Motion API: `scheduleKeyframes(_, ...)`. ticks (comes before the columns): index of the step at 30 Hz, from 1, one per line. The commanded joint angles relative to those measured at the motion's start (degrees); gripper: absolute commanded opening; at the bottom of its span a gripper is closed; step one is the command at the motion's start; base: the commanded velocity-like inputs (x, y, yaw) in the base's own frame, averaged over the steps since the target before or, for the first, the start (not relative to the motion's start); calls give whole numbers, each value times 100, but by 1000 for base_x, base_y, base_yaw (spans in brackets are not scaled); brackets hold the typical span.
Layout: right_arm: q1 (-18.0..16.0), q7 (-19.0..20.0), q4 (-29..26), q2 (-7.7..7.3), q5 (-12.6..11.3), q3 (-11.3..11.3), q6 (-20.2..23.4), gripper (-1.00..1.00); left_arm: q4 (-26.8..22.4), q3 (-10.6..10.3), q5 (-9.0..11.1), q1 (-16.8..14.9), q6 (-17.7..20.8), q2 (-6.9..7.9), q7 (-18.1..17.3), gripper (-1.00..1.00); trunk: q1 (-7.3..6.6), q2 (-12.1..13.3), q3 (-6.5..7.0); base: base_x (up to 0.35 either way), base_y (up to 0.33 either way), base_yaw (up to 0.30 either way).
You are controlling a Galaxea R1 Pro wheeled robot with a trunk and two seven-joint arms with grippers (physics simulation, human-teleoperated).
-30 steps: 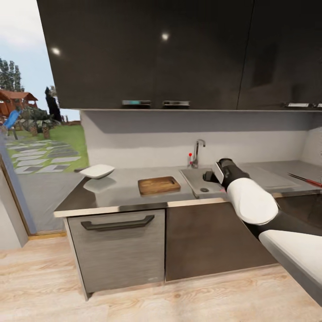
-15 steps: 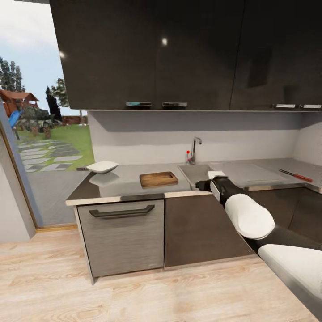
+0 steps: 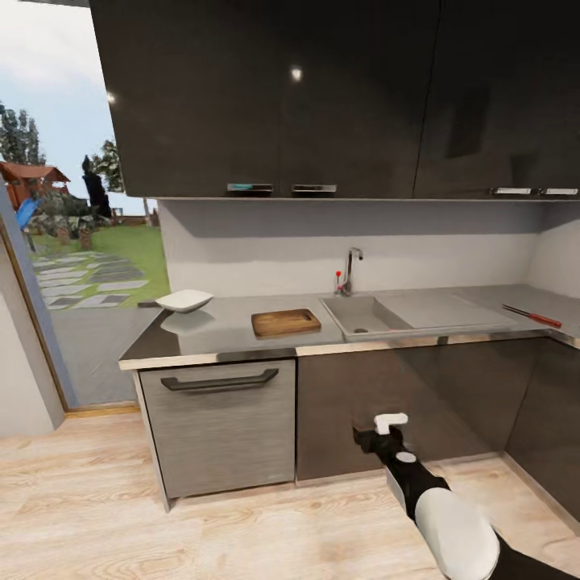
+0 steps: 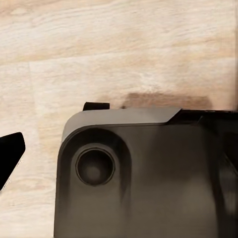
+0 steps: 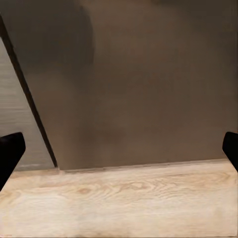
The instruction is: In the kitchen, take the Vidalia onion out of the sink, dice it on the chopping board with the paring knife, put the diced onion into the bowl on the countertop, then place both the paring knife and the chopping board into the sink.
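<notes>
Lowered below the countertop [image 3: 225,334], right hand [image 3: 380,431] hangs spread.

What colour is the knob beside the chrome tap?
Red: the small knob left of the chrome tap, clearest in the head view.

Home kitchen: sink [image 3: 366,316], countertop [image 3: 225,332], dark wall cabinets [image 3: 266,97], garden outside.

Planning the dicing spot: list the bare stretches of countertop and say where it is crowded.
Bare: countertop between bowl and chopping board; the sink's drainboard wing; the stretch from there to the paring knife. Tightest: between the board and the sink.
</notes>
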Motion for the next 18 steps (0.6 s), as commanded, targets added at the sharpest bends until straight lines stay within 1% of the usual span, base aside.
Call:
scheduleKeyframes(1, 181, 30, -12, 6, 23, -46, -257, 100, -97, 4, 17, -3, -23, -5, 15, 100, 0, -3, -4, 0, 0, 0)
scheduleKeyframes(2, 263, 25, -11, 6, 23, -46, -369, 100, -168, 6, 17, -3, -20, -7, 24, 100, 0, -3, -4, 0, 0, 0)
scheduleKeyframes(3, 424, 19, -10, 7, 24, -45, -567, 100, -333, 7, 17, -3, -14, -9, 56, 100, 0, -3, -4, 0, 0, 0)
scheduleKeyframes(4, 503, 17, -9, 8, 24, -45, -653, 100, -422, 8, 17, -3, -13, -10, 85, 100, 0, -3, -4, 0, 0, 0)
scheduleKeyframes(6, 848, 17, -9, 11, 24, -45, -941, 100, -819, 8, 17, -3, -8, -11, 258, 100, 0, -3, -4, 0, 0, 0)
scheduleKeyframes(7, 1221, 16, -5, 19, 24, -42, -1286, 100, -1250, 7, 17, -3, -5, -12, 493, 100, 0, -3, -4, 0, 0, 0)
scheduleKeyframes(9, 1647, 16, 7, 25, 24, -38, -1741, 100, -1676, 4, 17, -3, 27, -12, 706, 100, 0, -3, -4, 0, 0, 0)
scheduleKeyframes(10, 1761, 16, 16, 26, 24, -40, -1871, 100, -1783, 3, 15, -3, 54, -12, 750, 100, 0, -3, -4, 0, 0, 0)
scheduleKeyframes(11, 1985, 15, 53, 28, 24, -41, -2144, 100, -2010, 3, 12, -6, 155, -14, 826, 100, 0, -3, -4, 0, 0, 0)
scheduleKeyframes(12, 2195, 12, 122, 22, 24, -42, -2439, 100, -2274, 2, 11, -8, 354, -17, 879, 100, 0, -3, -4, 0, 0, 0)
scheduleKeyframes(13, 2400, 11, 227, 16, 26, -46, -2753, 100, -2597, 2, 10, -9, 671, -26, 913, 100, 0, -3, -4, 0, 0, 0)
scheduleKeyframes(14, 3100, -87, 600, 22, 31, -42, -4043, 100, -4116, 2, -12, -15, 2355, -145, 961, 100, 0, -3, -4, 0, 0, 0)
scheduleKeyframes(15, 3408, -261, 754, 44, 32, -38, -4776, 100, -5039, 0, -27, -43, 3189, -262, 968, 100, 0, -3, -4, 0, 0, 0)
scheduleKeyframes(16, 3503, -374, 805, 49, 32, -39, -4957, 100, -5441, -3, -48, -67, 3489, -347, 970, 100, 0, -3, -4, 0, 0, 0)
scheduleKeyframes(17, 3536, -438, 822, 50, 31, -40, -4957, 100, -5614, -4, -63, -78, 3606, -389, 971, 100, 0, -3, -4, 0, 0, 0)
scheduleKeyframes(18, 3585, -580, 846, 44, 27, -46, -4957, 100, -5897, -5, -111, -99, 3777, -456, 975, 100, 0, -3, -4, 0, 0, 0)
